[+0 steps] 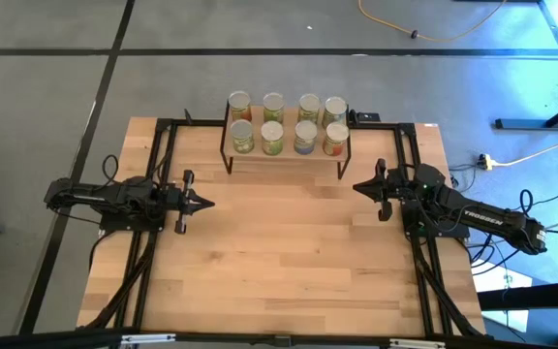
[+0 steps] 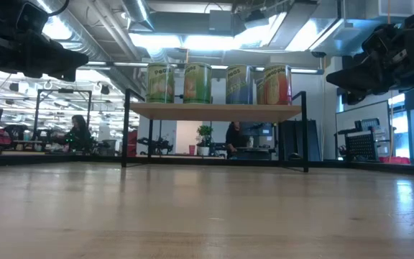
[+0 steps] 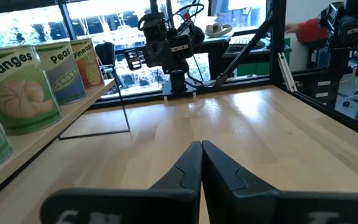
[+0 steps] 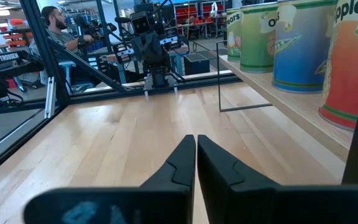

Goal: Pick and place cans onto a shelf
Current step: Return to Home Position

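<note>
Several cans (image 1: 287, 123) stand upright in two rows on the top board of the shelf (image 1: 286, 161) at the table's far middle; the low view shows them (image 2: 218, 84) side by side on the board (image 2: 214, 111). My left gripper (image 1: 208, 204) hovers level at the table's left, shut and holding nothing, its fingers (image 3: 201, 155) pointing toward the right arm. My right gripper (image 1: 358, 186) hovers level at the table's right, just near of the shelf's right end, shut and holding nothing (image 4: 196, 149).
Black frame rails (image 1: 163, 194) run along the table's left and right sides. The wooden tabletop (image 1: 289, 262) lies bare between the arms and toward the near edge. People sit in the room beyond the table (image 4: 55, 25).
</note>
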